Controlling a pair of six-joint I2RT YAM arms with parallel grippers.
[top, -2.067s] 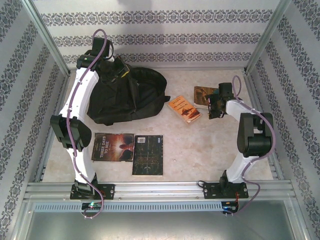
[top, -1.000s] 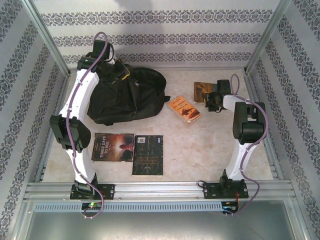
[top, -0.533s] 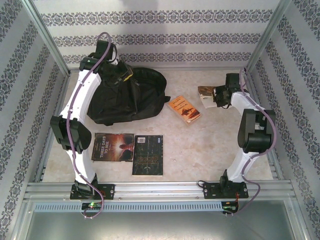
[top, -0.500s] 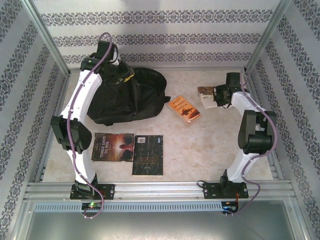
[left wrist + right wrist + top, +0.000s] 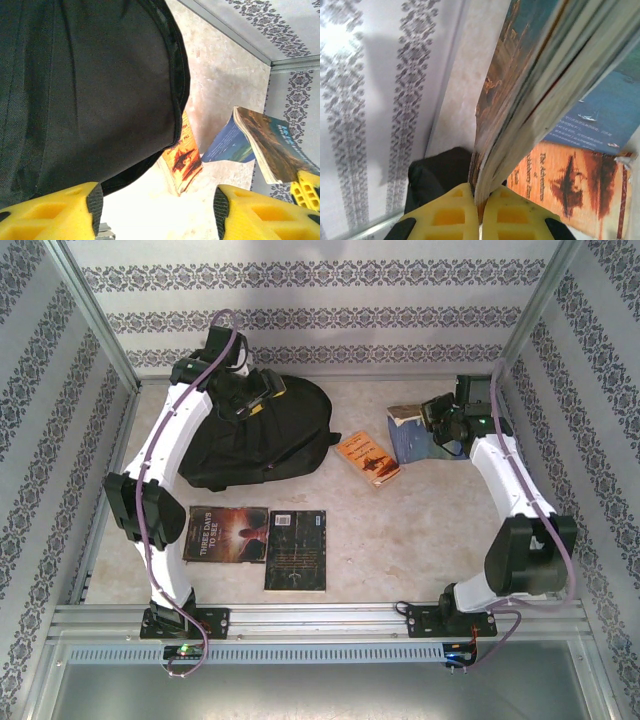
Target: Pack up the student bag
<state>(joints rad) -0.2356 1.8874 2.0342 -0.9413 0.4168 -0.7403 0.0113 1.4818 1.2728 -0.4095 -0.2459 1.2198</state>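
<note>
Watching the student bag (image 5: 285, 435) slumped at ten o'clock on the table (image 5: 420, 530), I see no gaping mouth. My left gripper (image 5: 156, 210) hovers over it with jaws apart, grasping nothing. At two o'clock the blue-backed book (image 5: 408, 432) hangs splayed from my right gripper (image 5: 480, 200), clenched on a thin edge of pages; I judge it could tear or slip free. Whether the bag's zipper is undone, I cannot tell

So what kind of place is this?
Probably a robot test cell, not a classroom: left arm and right arm bolted to a metal rail, patterned panels boxing in the table, bag and books laid out.
</note>
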